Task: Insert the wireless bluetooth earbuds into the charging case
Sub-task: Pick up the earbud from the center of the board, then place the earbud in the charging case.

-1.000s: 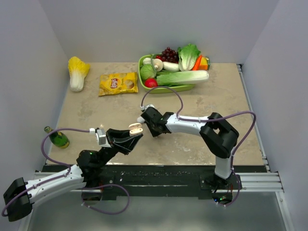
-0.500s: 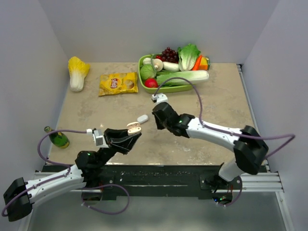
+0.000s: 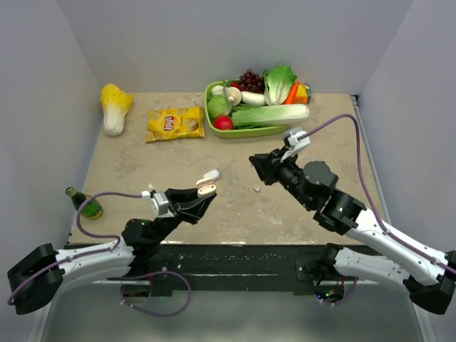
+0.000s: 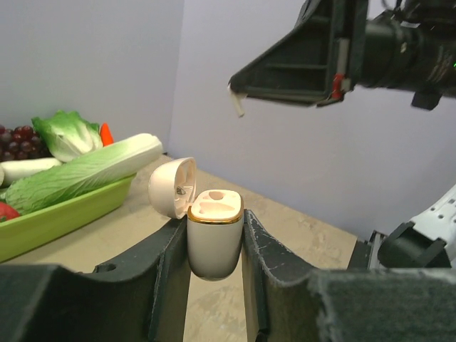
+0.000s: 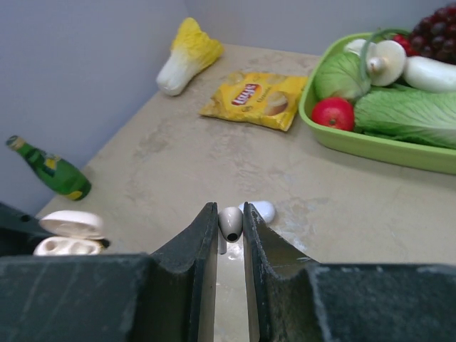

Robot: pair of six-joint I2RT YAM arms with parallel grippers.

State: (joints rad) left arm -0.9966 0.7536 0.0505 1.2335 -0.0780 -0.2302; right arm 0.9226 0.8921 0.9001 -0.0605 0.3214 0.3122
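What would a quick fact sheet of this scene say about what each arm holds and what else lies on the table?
left gripper: shut on the charging case, lid open
right gripper: shut on one earbud, in the air, apart from the case
second earbud: lying on the table
elsewhere: green tray of vegetables, chips bag, cabbage, green bottle

Right arm (image 3: pixel 335 208) farther from charging case (image 3: pixel 205 189)

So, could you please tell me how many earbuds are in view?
2. The held earbud is pinched in the right hand; the loose earbud lies on the table near the open case, whose sockets look empty.
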